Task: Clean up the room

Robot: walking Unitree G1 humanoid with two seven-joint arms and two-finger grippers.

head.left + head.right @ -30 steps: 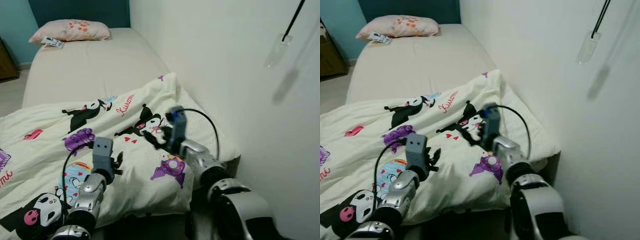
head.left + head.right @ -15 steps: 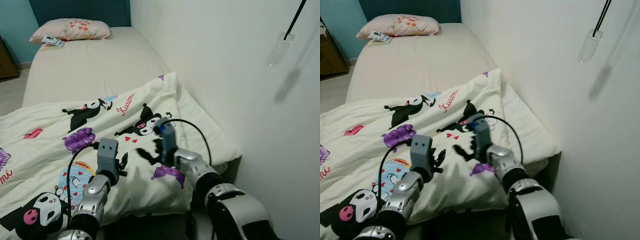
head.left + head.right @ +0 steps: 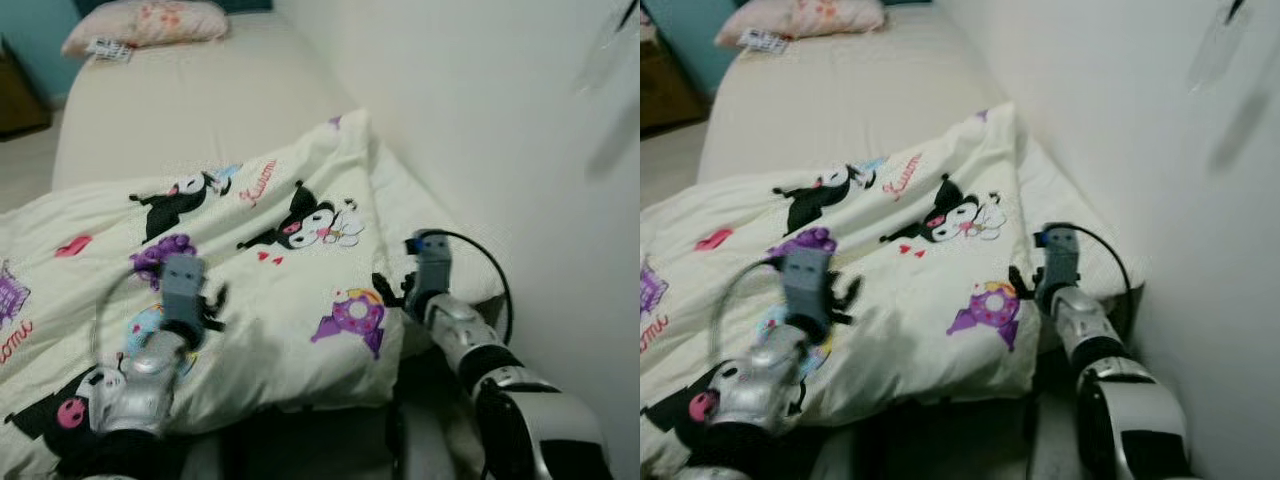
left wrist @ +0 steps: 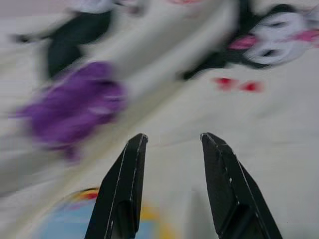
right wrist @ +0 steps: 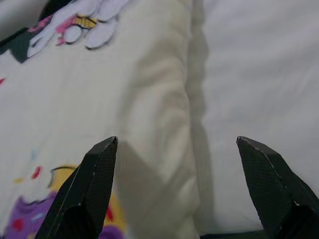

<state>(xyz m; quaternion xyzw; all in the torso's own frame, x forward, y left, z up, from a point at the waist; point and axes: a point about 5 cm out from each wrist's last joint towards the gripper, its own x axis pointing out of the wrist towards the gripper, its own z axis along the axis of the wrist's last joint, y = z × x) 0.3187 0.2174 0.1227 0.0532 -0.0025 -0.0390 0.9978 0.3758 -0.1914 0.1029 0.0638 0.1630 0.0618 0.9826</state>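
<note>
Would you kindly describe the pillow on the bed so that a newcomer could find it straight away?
Start at the bed along the white wall and follow the bare mattress to its far end, away from the cartoon-print duvet. The pillow lies there, pale pink with orange marks, beside a small printed card.

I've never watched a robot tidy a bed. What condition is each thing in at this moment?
Blanket: rumpled, covering the bed's near half.
Pillow: lying at the bed's far end.
Left gripper: open, over the blanket.
Right gripper: open wide, at the blanket's edge.
</note>
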